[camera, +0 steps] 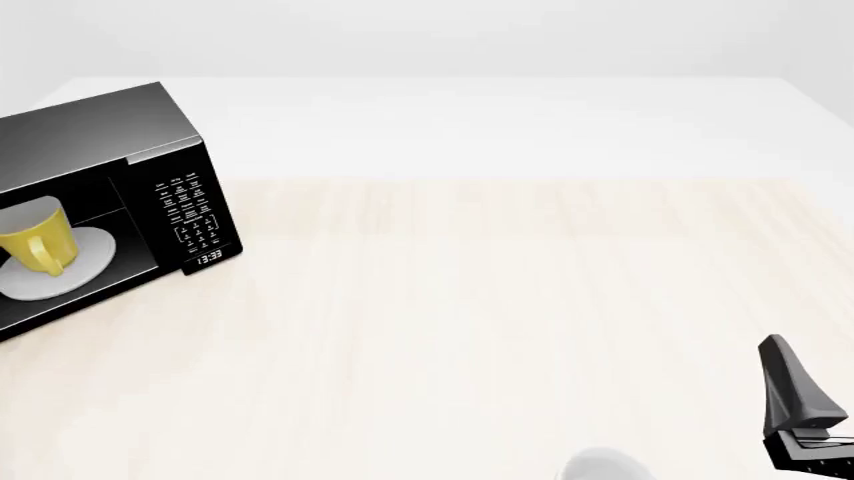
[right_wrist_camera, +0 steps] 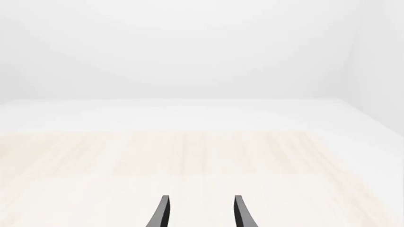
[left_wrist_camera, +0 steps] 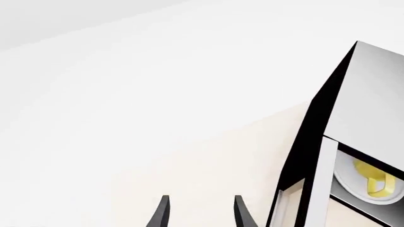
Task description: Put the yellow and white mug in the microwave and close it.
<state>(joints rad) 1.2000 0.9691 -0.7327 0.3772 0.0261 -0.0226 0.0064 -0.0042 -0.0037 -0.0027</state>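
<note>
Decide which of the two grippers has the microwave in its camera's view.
The left gripper: its camera shows the microwave with the mug inside. The right gripper faces only bare table.

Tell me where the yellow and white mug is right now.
In the front view, the yellow and white mug sits at far left inside the open microwave, on its white turntable plate, left of the keypad panel.

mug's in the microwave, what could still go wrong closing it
The door is seen edge-on from the left wrist, so the open left claw may glance off it rather than swing it shut. The mug sits off-centre on the plate, and a hard push on the microwave could shift it.
</note>
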